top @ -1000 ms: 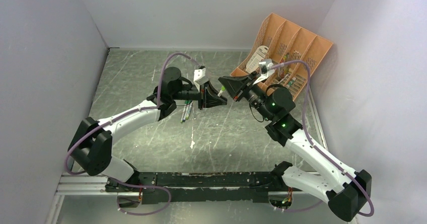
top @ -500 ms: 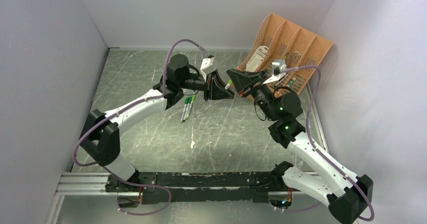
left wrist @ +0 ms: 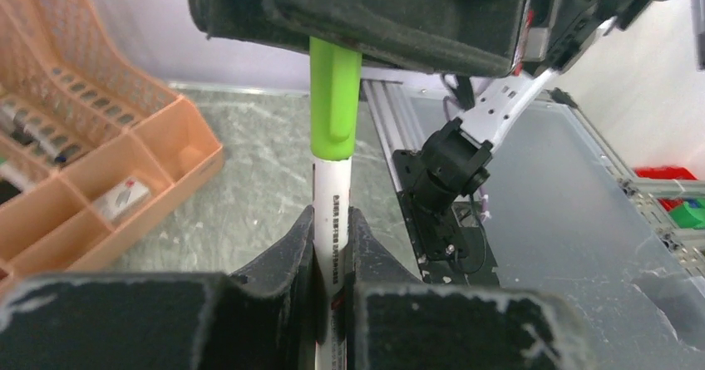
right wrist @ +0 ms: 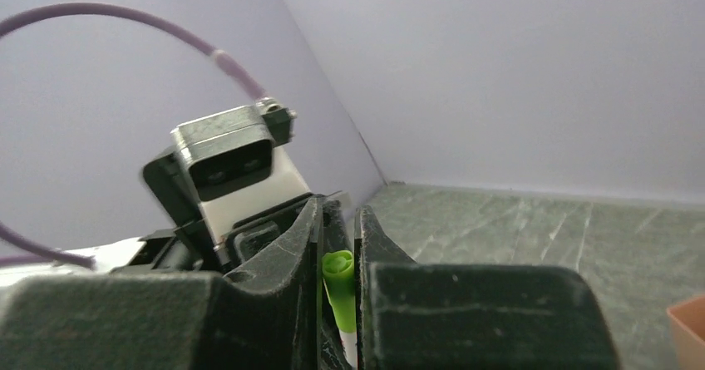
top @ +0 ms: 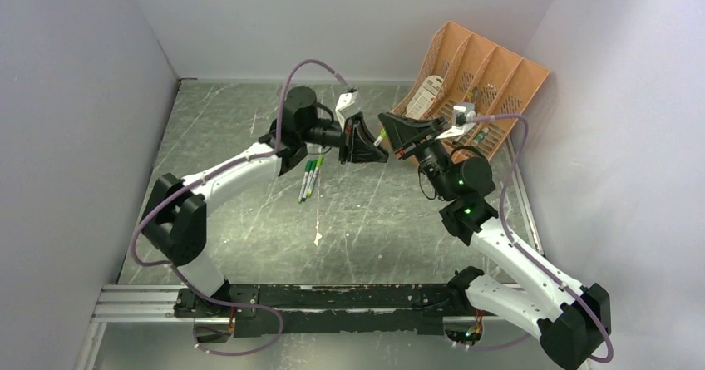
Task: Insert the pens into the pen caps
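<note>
Mid-air capping above the far half of the worktop [top: 249, 220]. The left arm [top: 233, 169] and right arm [top: 490, 229] meet nose to nose, so that pen and cap share one axis between them. The left jaws are clenched on the pale barrel of the pen [left wrist: 331, 220], gripping it just behind the joint. You can judge this hold to be a brace that stops the thin barrel bending under an end-on push. The right jaws are clenched on the green cap [left wrist: 334, 104]. In the right wrist view the cap's closed end [right wrist: 338, 280] sits in the narrow slot between the two fingers, which keeps it from twisting off line. In the left wrist view the cap's open end meets the barrel with no dark tip showing, so the tip appears to be inside. Whether the cap is pressed fully home you cannot tell from here. Holding the work clear of the worktop lets both arms push along the pen's length rather than against the surface. Three more pens [top: 309, 179] lie side by side on the worktop, just below the left wrist. They show green at their far ends, which suggests they are already capped, though they are too small to confirm. The orange organizer [top: 499, 62] leans in the far right corner, near the right jaws but apart from them. You would expect any further squeeze to risk skewing the cap if the axes drift.
</note>
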